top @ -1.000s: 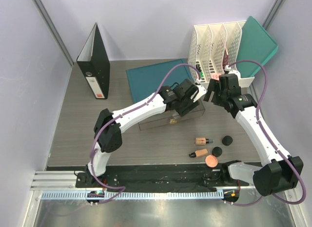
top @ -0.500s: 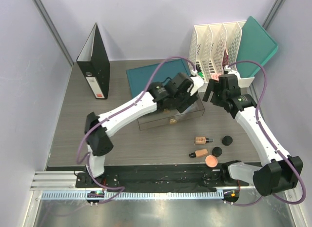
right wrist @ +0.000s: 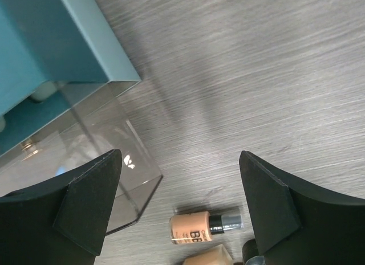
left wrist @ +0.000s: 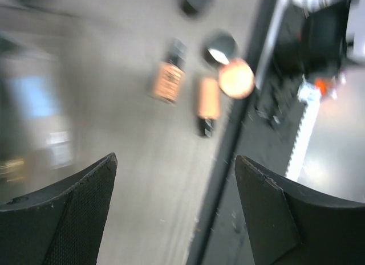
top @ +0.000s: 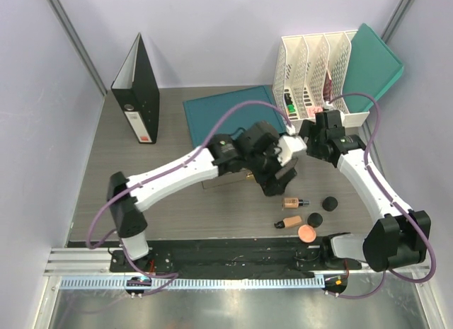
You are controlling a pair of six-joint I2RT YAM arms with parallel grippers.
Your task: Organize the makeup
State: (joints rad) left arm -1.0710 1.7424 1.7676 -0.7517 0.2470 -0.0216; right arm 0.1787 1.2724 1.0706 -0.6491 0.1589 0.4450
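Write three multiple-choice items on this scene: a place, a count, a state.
1. Where on the grey wood-grain table is the peach round disc? A. front right B. back left C. back centre
2. How many black round jars lie on it? A. one B. two C. four
3. The right gripper is: A. shut on the disc B. open, empty C. shut, empty
Answers: 1 A, it lies by the near edge; 2 B, both show from above; 3 B, fingers apart, nothing between.
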